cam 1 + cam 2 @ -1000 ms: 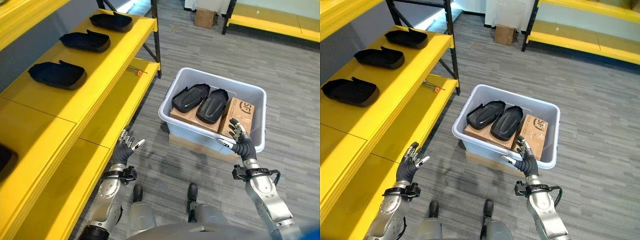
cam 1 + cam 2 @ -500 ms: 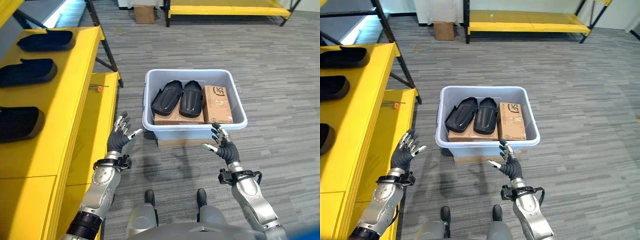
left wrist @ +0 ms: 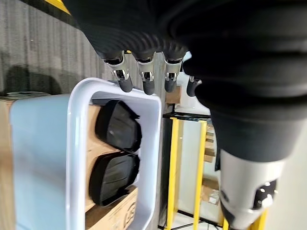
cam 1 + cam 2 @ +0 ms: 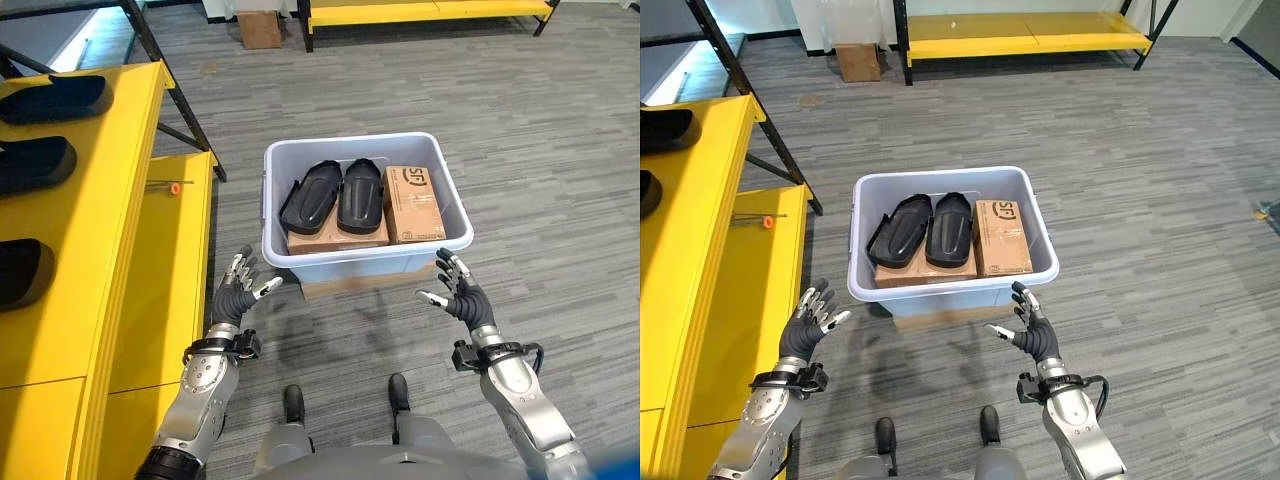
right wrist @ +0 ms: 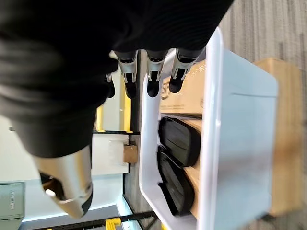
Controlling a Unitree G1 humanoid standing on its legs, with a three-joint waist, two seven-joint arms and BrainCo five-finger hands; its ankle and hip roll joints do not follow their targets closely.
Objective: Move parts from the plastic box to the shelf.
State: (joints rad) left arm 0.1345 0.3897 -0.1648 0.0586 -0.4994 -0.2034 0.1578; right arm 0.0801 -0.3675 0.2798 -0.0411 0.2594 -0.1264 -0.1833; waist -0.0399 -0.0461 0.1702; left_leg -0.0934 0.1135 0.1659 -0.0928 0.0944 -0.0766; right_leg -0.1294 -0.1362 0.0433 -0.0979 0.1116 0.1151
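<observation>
Nearest: both hands raised low in front, palms facing in, w/ nothing in them. Left hand [image 4: 238,295] has fingers spread and relaxed, holding nothing; right hand [image 4: 458,295] same, fingers loose and straight, thumb out.

Just beyond the fingertips sits the plastic box [image 4: 330,263], pale blue-grey, on the floor atop a cardboard box [image 4: 345,288]. Hands flank its near wall: left hand off the near-left corner, right hand off the near-right corner, neither touching it.

Inside, two black parts lie side by side on a brown carton [image 4: 335,236]: left part [image 4: 308,203] and right part [image 4: 360,195]. Both long axes run roughly away from the robot, the left one's far end angled a bit toward the right. Another carton [image 4: 412,203] fills the box's right side.

Key relation: parts sit in the left/middle of the box, forward of the fingers and past the rim. Left hand is prob. nearer the left part; right hand would have to cross over the right-side carton. Reach needs to go up and over the near wall.

Far left: yellow shelf [image 4: 95,230] w/ black parts [image 4: 35,165] already laid on it.
</observation>
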